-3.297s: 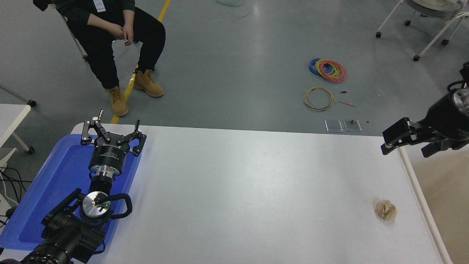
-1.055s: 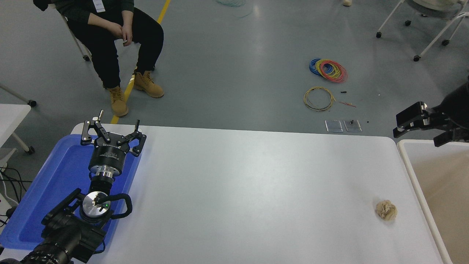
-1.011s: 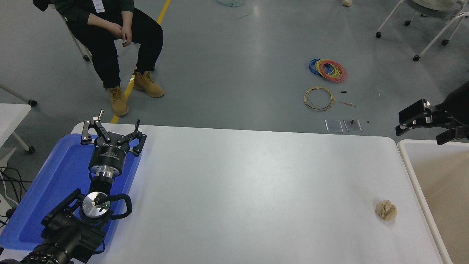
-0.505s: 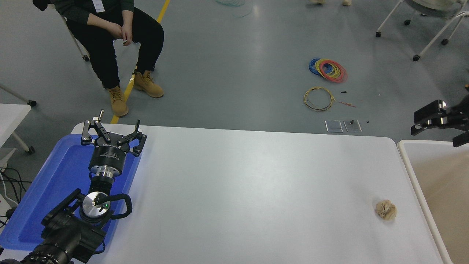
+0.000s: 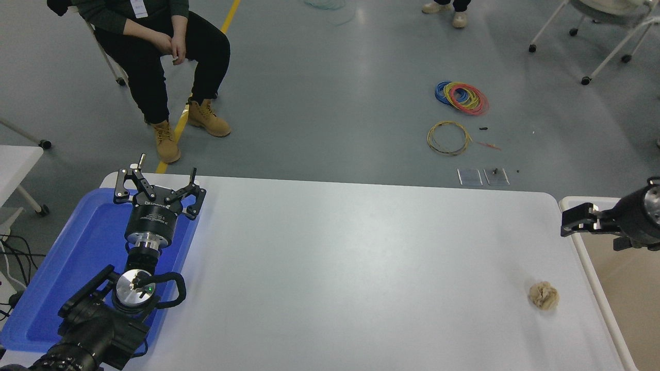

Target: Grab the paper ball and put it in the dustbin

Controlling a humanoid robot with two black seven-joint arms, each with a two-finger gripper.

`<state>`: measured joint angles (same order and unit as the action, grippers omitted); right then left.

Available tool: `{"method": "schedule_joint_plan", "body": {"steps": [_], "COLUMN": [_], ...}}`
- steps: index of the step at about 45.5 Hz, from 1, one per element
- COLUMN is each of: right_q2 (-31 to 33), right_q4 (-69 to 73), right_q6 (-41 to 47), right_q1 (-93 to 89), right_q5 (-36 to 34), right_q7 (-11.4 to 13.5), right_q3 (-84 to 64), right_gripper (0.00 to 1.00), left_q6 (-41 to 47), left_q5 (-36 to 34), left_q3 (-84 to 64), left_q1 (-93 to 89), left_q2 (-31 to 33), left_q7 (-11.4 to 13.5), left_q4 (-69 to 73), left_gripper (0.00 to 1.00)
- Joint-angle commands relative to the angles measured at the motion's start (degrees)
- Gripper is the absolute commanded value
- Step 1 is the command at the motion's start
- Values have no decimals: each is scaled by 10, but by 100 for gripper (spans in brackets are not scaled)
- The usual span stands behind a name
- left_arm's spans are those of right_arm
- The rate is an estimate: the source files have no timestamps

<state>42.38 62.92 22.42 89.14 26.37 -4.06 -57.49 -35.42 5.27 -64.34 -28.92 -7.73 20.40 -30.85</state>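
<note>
Your paper ball (image 5: 543, 296) lies on the white table (image 5: 350, 268) near its right edge, just beside the rim of the dustbin (image 5: 593, 278), whose beige inside runs off the right side of the view. Your right gripper (image 5: 593, 231) comes in from the right edge above the bin's far corner, well apart from the ball and holding nothing, with its fingers spread. Your left gripper (image 5: 159, 191) is parked over the blue tray (image 5: 77, 247) at the lower left, fingers splayed wide and empty.
</note>
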Motion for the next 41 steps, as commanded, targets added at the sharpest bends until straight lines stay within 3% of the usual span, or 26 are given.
{"method": "schedule_joint_plan", "body": {"steps": [1, 10, 41], "right_q2": [-12, -39, -63], "right_q4": [-4, -43, -101], "right_q6": [-69, -125, -183], "right_q1": [-113, -193, -294], "right_q5": [-1, -2, -2], "right_q7": [0, 0, -1], "right_q3": [70, 106, 183], "right_gripper": [100, 100, 100], "left_q6": [0, 0, 0], "left_q5": [0, 0, 0], "left_q3": [0, 0, 0], "left_q1": [0, 0, 0], "left_q2": [0, 0, 0], "left_q7": [0, 0, 0], "left_q4": [0, 0, 0], "left_gripper": [100, 100, 100]}}
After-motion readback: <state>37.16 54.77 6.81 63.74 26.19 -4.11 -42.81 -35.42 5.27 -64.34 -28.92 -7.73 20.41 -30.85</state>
